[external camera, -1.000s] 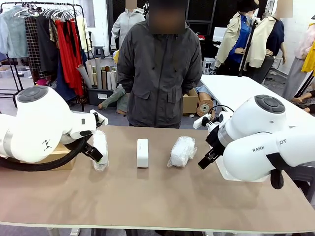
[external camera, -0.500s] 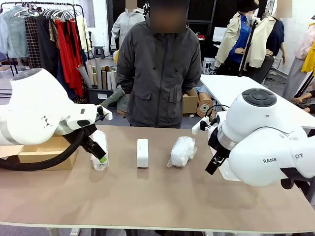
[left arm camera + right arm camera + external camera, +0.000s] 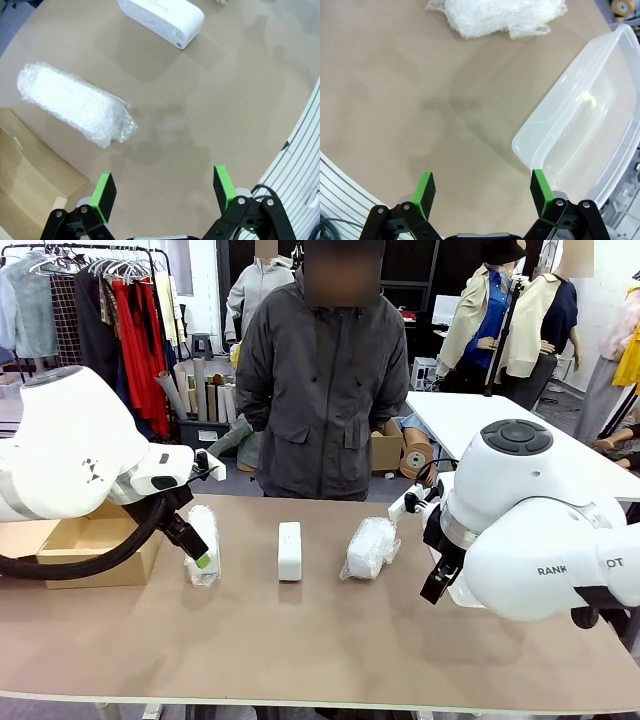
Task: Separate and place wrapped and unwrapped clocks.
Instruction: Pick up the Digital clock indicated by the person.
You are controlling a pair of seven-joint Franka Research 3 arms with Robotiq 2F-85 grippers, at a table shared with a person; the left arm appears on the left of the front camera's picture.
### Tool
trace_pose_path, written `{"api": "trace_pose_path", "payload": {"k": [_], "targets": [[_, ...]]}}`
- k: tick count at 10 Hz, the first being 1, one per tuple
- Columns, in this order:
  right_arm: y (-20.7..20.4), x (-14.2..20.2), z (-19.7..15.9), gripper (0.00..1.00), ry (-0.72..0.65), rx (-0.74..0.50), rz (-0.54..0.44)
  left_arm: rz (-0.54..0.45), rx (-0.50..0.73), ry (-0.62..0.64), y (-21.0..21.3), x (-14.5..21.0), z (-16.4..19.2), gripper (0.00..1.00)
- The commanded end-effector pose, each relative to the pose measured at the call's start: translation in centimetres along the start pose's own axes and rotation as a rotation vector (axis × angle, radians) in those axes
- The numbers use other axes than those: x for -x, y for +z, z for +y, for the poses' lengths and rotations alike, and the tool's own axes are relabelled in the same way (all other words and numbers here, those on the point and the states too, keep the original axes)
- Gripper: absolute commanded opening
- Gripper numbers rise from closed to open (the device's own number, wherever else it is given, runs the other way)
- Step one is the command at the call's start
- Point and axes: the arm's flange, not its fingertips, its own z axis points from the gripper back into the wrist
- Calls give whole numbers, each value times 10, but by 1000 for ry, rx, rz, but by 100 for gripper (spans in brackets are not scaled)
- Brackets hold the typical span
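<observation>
Left wrist view, wrapped clock (image 3: pixel 70 104) (untouched)

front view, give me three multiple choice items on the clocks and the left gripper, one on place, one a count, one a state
1. Where does the bare white clock lie?
A. between the left wrapped clock and the right wrapped clock
B. at the left end of the row
C. at the right end of the row

2. How many clocks are in plastic wrap?
A. one
B. two
C. three

3. How is the left gripper?
A. shut on a wrapped clock
B. shut on the bare clock
C. open, holding nothing

Answers:
1 A, a crinkly bundle sits on each side of the smooth block.
2 B, two bundles show wrap and one block is bare.
3 C, its green pads stand wide apart over bare table, short of the bundle.
</observation>
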Motion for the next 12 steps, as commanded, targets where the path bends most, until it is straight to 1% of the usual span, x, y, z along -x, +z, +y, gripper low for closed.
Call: {"api": "trace_pose_path", "payload": {"k": [1,5,6,7,8,9,10,12], "targets": [[0,-2,-2,100,2,11,-19,-15,4,16,-2,3,-2,100],[0,-2,-2,100,2,11,-19,-15,4,16,-2,3,-2,100],[0,0,-1,100,-1,0,-1,-15,4,16,-2,3,-2,100],[4,-4,3,100,46,-67,-85,-1,1,3,0,0,-1,100],[10,-8,7,100,88,-143,-161,15,17,-46,1,-2,-2,100],[13,-12,7,100,111,-221,-172,42,17,-59,2,-3,-1,100],[15,-14,7,100,125,-264,-193,59,38,-98,4,-4,0,100],[23,-18,-2,100,161,-387,-306,5,128,-239,10,-6,4,100]]}}
